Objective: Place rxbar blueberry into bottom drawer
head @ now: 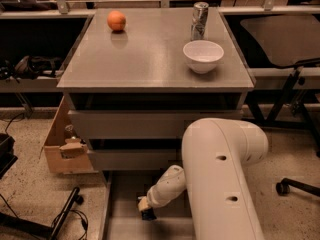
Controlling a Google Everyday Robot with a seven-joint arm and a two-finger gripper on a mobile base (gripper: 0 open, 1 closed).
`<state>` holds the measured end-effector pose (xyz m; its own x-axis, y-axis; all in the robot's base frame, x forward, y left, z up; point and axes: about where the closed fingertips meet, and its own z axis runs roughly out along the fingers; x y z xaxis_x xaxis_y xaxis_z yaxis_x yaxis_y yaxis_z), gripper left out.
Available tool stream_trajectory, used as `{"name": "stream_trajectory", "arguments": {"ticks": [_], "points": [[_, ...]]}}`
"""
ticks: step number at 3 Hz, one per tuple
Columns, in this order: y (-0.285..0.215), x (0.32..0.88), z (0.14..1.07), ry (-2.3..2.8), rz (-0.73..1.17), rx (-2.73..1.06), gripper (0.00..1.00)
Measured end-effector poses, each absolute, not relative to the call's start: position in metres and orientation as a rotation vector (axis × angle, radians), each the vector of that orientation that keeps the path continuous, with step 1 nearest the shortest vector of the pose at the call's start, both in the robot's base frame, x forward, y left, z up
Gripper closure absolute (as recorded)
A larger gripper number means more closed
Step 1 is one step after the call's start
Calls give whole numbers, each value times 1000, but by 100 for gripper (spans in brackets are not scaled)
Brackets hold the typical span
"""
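Observation:
The bottom drawer (125, 228) is pulled open at the foot of the grey cabinet, and its flat grey floor and left rail show. My white arm reaches down from the right into it. My gripper (146, 212) hangs low over the drawer floor, left of the arm's big link. A small dark thing at its tip is the rxbar blueberry (149, 216), held just above the floor. Most of the bar is hidden by the gripper.
On the cabinet top stand an orange ball (116, 20), a metal can (199, 20) and a white bowl (203, 56). The two shallower drawers (135, 125) are nearly closed. A cardboard box (60, 149) sits at the left, with cables on the floor. A chair base (295, 185) is at the right.

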<state>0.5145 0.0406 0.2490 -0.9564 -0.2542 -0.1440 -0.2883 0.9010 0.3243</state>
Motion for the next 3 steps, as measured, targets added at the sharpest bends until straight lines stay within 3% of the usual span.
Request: {"name": "stream_trajectory", "arguments": {"ticks": [1, 2, 3], "points": [[28, 544, 242, 2930, 493, -376, 100], [25, 547, 241, 2927, 486, -368, 82], [25, 547, 241, 2927, 486, -368, 57]]}}
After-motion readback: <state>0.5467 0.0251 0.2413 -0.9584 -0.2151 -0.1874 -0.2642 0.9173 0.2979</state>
